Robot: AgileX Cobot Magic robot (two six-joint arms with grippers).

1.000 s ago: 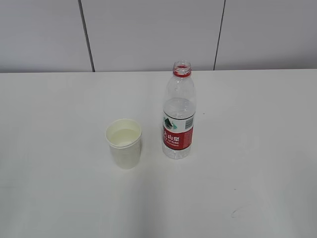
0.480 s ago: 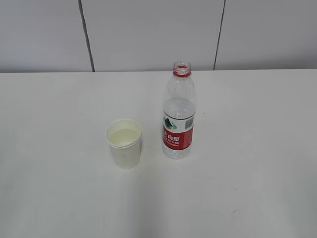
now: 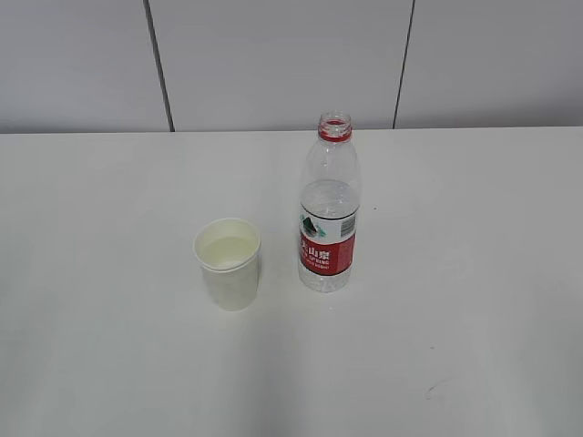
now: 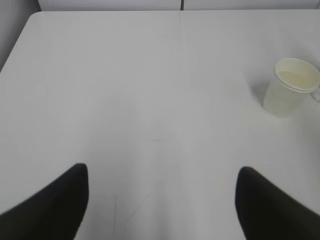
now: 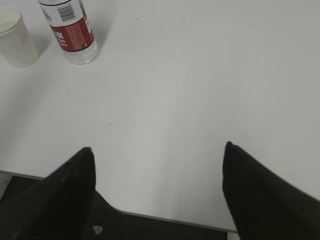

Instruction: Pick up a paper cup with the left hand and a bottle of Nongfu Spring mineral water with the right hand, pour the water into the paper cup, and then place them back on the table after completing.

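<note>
A white paper cup point(image 3: 228, 264) stands upright on the white table point(image 3: 455, 273), with clear water in it. Just to its right stands an uncapped Nongfu Spring bottle point(image 3: 329, 205) with a red label and water in its lower half. Neither gripper shows in the exterior view. In the left wrist view my left gripper point(image 4: 162, 172) is open and empty, with the cup point(image 4: 291, 87) far off at the upper right. In the right wrist view my right gripper point(image 5: 157, 152) is open and empty above the table's near edge, with the bottle point(image 5: 70, 30) and cup point(image 5: 15, 37) at the upper left.
A grey panelled wall point(image 3: 273, 64) runs behind the table's far edge. The table's near edge point(image 5: 165, 219) shows below my right gripper, with dark floor beneath it. A small dark scuff point(image 3: 430, 392) marks the tabletop at the front right.
</note>
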